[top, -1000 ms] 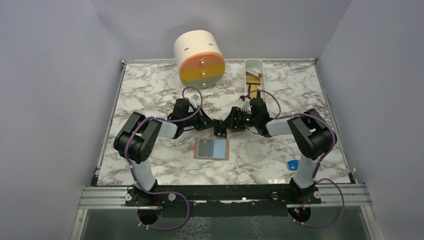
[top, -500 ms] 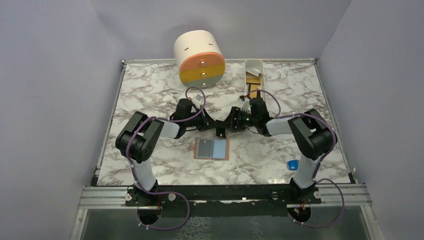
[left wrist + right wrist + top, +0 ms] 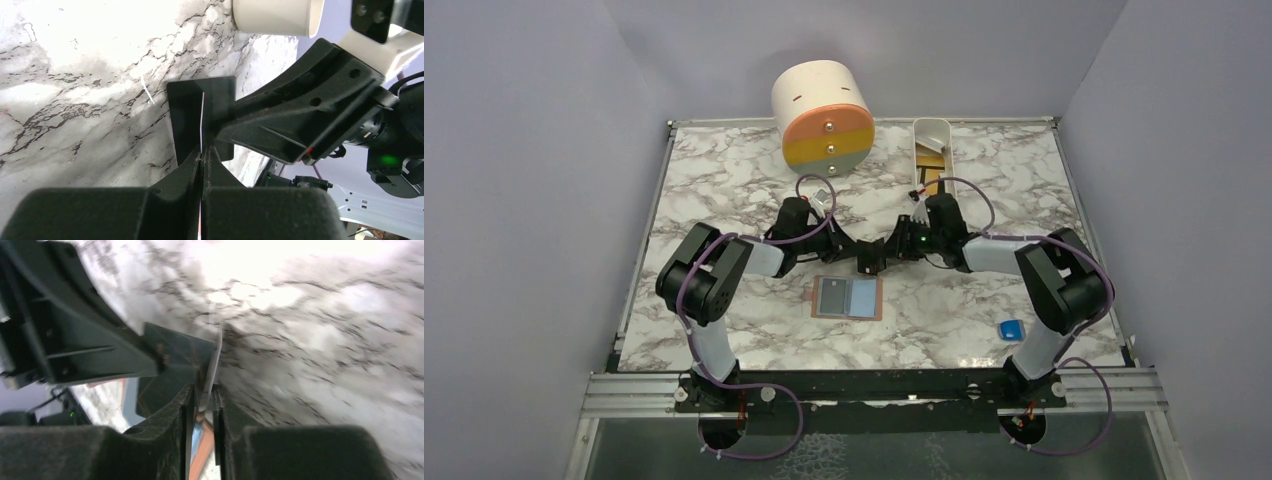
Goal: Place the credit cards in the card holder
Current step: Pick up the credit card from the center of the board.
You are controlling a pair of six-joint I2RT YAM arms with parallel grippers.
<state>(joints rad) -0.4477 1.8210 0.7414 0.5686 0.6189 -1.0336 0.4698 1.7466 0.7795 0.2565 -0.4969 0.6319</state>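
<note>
Top view: left claw (image 3: pixel 860 259) and right claw (image 3: pixel 877 256) meet tip to tip over the marble surface (image 3: pixel 724 180), just beyond the open card holder (image 3: pixel 848 298). Left wrist: claw pressed together, pinching a black credit card (image 3: pixel 186 107). Right wrist: claw slightly spread, straddling a thin card edge.

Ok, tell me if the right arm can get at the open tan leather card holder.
Probably yes: the card holder lies uncovered close by the right end effector, nothing between them.
</note>
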